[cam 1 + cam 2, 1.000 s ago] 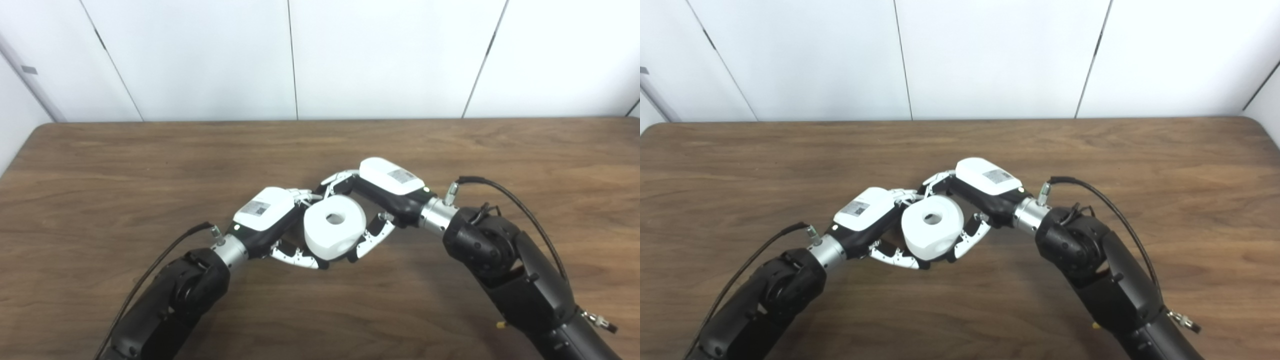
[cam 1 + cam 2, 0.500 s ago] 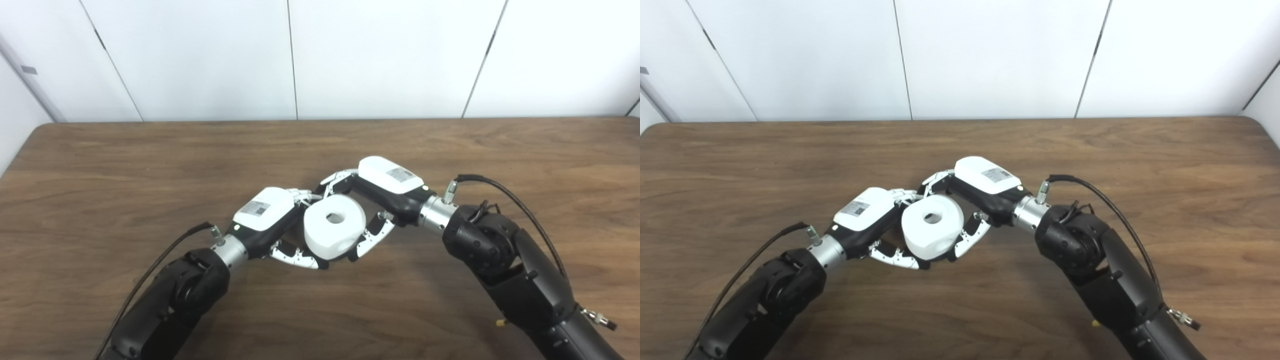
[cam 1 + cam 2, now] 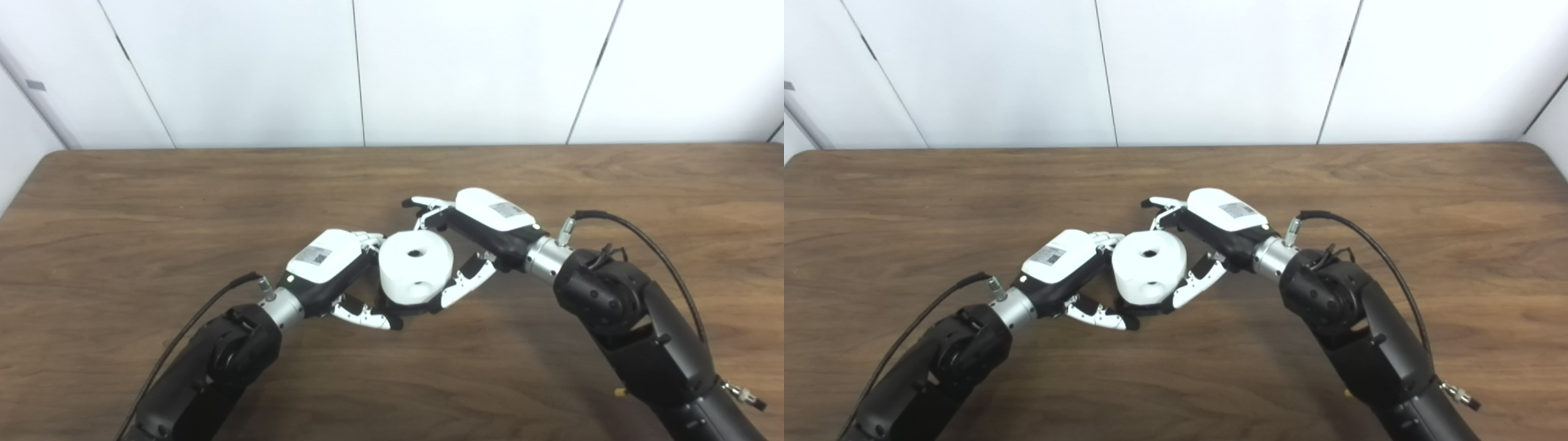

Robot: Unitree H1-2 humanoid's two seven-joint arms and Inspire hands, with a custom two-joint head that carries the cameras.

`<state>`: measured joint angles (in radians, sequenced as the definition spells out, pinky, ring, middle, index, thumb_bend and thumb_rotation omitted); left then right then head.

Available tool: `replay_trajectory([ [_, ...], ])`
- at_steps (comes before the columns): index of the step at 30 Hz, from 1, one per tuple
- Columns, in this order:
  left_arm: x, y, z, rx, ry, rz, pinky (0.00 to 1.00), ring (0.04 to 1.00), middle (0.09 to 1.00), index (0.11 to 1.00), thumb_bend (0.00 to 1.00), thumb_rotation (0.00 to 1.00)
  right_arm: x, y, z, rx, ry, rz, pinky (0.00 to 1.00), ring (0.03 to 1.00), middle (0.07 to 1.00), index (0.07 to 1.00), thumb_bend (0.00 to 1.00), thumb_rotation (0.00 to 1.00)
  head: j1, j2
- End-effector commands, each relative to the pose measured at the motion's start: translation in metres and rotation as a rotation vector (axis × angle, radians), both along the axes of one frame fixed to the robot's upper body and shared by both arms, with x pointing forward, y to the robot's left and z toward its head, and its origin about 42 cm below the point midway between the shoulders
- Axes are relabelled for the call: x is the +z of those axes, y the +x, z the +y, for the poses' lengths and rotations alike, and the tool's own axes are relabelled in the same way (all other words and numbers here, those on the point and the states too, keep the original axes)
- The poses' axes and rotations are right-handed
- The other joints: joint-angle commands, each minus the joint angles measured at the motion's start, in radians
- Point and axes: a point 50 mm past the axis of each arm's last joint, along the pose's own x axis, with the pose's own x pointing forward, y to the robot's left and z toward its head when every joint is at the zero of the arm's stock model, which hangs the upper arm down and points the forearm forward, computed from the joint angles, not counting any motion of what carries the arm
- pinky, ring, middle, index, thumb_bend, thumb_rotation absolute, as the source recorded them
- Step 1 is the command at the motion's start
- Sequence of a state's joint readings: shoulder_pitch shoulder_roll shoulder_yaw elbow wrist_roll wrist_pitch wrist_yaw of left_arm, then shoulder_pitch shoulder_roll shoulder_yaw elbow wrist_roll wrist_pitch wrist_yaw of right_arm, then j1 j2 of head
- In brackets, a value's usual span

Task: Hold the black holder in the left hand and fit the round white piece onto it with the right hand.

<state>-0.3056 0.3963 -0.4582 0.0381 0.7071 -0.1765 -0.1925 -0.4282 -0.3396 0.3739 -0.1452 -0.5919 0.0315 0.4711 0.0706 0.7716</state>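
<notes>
Fingers first: our right hand [image 3: 474, 236] has its fingers [image 3: 424, 203] spread, upper ones pointing out past the far side of the round white piece [image 3: 416, 266], thumb [image 3: 462, 285] lying against the piece's near right side. Whether that hand truly grips the piece or only touches it, we cannot tell. Our left hand [image 3: 334, 269] has fingers curled around something dark under the piece; its thumb [image 3: 364, 315] reaches along the near side below it.

Now largest to smallest. Brown wood-grain table [image 3: 122, 202] fills most of both views, white panelled wall [image 3: 245, 67] behind it. Both our black forearms come in from the bottom edge, left arm [image 3: 208, 367] from the left, right arm [image 3: 637, 324] from the right, meeting near table centre. A black cable [image 3: 637, 233] loops over the right wrist, another cable [image 3: 202, 312] runs along the left.

Round white piece sits between both hands, roughly upright, top face up, with a small central hole and a second small hole on its near side wall. Only a thin dark sliver of the black holder [image 3: 398, 306] shows under the piece, at the left hand's fingertips. Whether the piece is fully seated on it, we cannot tell.
</notes>
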Motion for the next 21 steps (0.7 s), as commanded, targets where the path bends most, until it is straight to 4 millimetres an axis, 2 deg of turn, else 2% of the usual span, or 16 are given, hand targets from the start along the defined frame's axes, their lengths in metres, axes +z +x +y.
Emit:
replay_trajectory([
  [1, -0.012, -0.005, 0.000, -0.021, 0.072, 0.042, 0.86, 0.874, 0.834, 0.483, 0.53, 0.06, 0.017, 0.002, -0.004, 0.002, 0.020, -0.057, 0.71, 0.851, 0.924, 1.000, 0.94, 0.32, -0.001, 0.002],
  [21, -0.013, -0.002, 0.000, -0.023, 0.066, 0.041, 0.85, 0.878, 0.832, 0.482, 0.53, 0.06, 0.017, 0.000, -0.017, -0.007, 0.066, -0.052, 0.71, 0.854, 0.914, 1.000, 0.93, 0.31, -0.004, 0.004],
])
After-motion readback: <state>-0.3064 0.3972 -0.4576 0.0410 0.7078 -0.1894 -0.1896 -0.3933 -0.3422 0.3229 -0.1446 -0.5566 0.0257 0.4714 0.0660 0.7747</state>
